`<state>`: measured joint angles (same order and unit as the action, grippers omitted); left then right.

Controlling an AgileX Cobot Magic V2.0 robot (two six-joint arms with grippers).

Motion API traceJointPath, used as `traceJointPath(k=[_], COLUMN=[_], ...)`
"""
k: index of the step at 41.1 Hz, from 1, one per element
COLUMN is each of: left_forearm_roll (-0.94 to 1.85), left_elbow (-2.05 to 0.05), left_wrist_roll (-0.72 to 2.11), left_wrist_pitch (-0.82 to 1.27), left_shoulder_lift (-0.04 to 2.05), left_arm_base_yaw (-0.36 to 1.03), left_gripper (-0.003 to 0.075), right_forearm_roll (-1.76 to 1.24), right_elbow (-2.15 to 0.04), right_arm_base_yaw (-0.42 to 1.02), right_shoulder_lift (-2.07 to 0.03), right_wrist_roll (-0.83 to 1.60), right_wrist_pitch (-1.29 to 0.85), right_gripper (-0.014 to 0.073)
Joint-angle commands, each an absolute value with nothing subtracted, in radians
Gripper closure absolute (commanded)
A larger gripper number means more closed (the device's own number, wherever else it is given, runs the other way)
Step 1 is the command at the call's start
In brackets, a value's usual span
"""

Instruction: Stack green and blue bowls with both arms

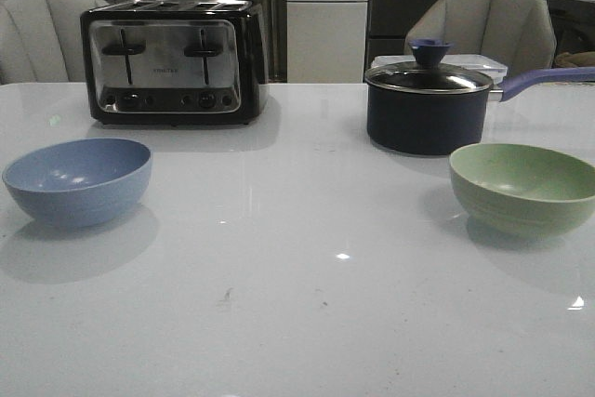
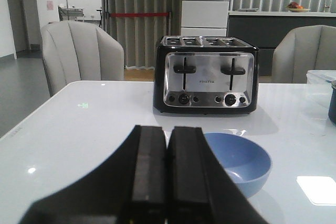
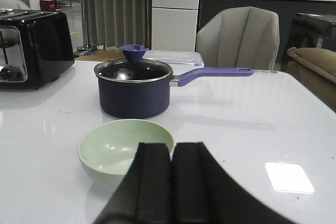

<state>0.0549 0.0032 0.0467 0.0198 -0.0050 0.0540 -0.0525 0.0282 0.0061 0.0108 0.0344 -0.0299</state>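
White glossy surface (image 1: 297, 323) w/ toaster (image 1: 174, 62) at back; blue bowl (image 1: 78, 180) in front of it, saucepan (image 1: 428, 104) & green bowl (image 1: 522, 188) off to its right.

Table (image 1: 297, 323): wide bare stretch across the near and middle part, between blue bowl (image 1: 78, 179) at the left and green bowl (image 1: 523, 187) at the right; bowls well apart, open passage between them.

Toaster (image 1: 173, 62) stands behind the blue bowl, a gap of bare surface between the two. Navy saucepan (image 1: 428, 104), lid on, stands just behind and left of the green bowl, close to its rim; its handle (image 1: 544, 81) juts rightward above the table behind that bowl.

Both bowls open upward, nothing over them. Between toaster and saucepan, a clear lane runs to the far edge. Chairs (image 1: 483, 25) beyond the table.
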Motion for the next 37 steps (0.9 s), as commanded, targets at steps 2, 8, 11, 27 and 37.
traceJointPath(k=[2,8,11,27,37], left_forearm_roll=[0.057,0.057,0.057,0.057,0.054], left_elbow=[0.008,0.008,0.008,0.008,0.001], left_wrist_roll=[0.044,0.044,0.044,0.044,0.044], left_wrist_pitch=[-0.064,-0.064,-0.064,-0.216,-0.288], left_shoulder_lift=[-0.024,-0.024,-0.024,-0.024,-0.024], left_arm_base_yaw=[0.062,0.062,0.062,0.062,0.062], left_gripper=[0.0627,0.0627,0.0627,0.0627,0.0627], right_forearm_roll=[-0.041,-0.041,-0.041,-0.041,-0.043], right_elbow=[0.025,0.025,0.025,0.025,0.005], right_arm_base_yaw=[0.003,0.003,0.003,0.003,0.003], right_shoulder_lift=[0.029,0.029,0.029,0.03,0.03], right_wrist_roll=[0.034,0.034,0.034,0.034,0.034], right_wrist_pitch=[0.061,0.061,0.061,0.07,0.086], right_gripper=[0.054,0.054,0.054,0.054,0.054])
